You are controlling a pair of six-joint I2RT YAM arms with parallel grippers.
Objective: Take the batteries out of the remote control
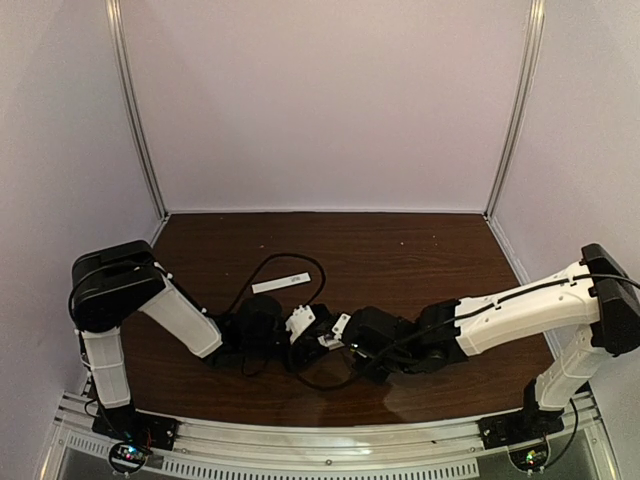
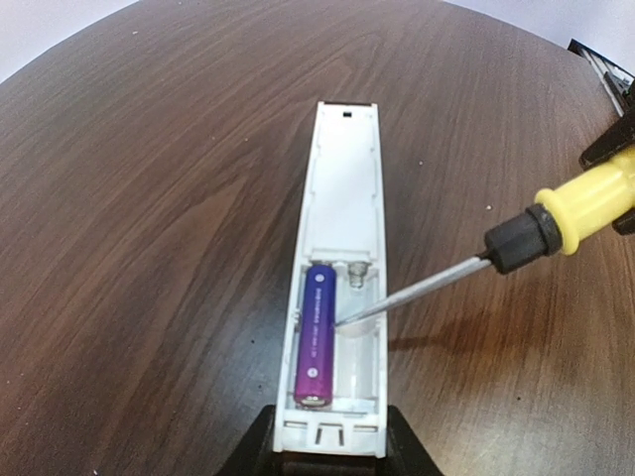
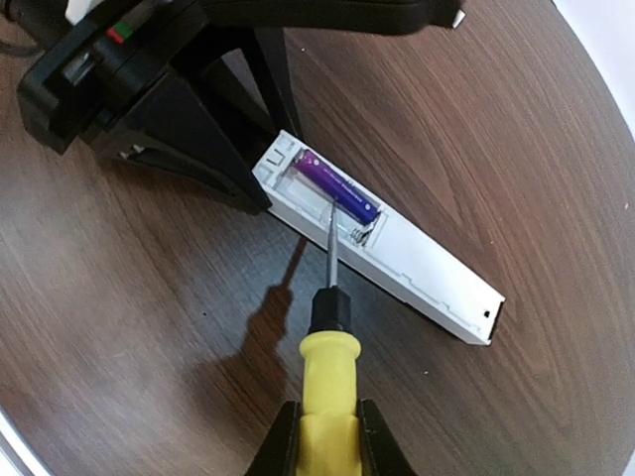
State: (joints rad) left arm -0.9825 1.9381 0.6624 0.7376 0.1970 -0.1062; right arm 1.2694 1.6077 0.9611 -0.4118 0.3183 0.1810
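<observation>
The surface (image 1: 420,250) is dark brown wood with a strong grain, and it fills the floor of a small booth. Pale lilac walls (image 1: 320,100) close it in on the left, right and far sides. Slim metal posts (image 1: 135,110) stand in the two far corners. A ribbed metal rail (image 1: 320,445) runs along the near edge and carries both arm bases. A black cable (image 1: 265,265) loops over the wood left of centre, and a white cover strip (image 1: 281,284) lies flat inside the loop.

The remote (image 2: 342,198) lies on the surface in the near middle, between the arms, with its open back up. The left end effector (image 2: 332,451) is closed narrowly on its battery end, one finger on each long side. One purple battery (image 2: 316,332) sits in a slot of the open compartment.

The right end effector (image 3: 327,436) is clamped on the yellow handle of a screwdriver (image 3: 327,387). The shaft slants down into the compartment, and its tip sits at the battery's side near the spring. The pictures do not show whether it touches.
</observation>
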